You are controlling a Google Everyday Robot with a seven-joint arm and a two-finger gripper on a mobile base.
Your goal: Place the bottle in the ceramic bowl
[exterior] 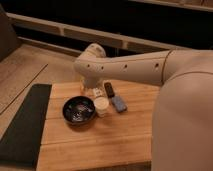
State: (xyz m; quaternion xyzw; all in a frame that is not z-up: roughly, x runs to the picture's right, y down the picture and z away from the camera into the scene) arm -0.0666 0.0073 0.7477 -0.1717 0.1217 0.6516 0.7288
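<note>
The bottle (97, 92), label unreadable, is just behind the cup (101, 106), up-right of the bowl (78, 110) and outside it. The gripper (100, 89) is beneath the arm (125, 65); whether it grips the bottle cannot be told. A block (119, 103) lies right of the cup.

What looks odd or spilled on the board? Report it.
Nothing stands out: ceramic bowl, cream cup and blue-grey block sit flat on the board, nothing spilled. The pincer is behind the cup, under the arm.
</note>
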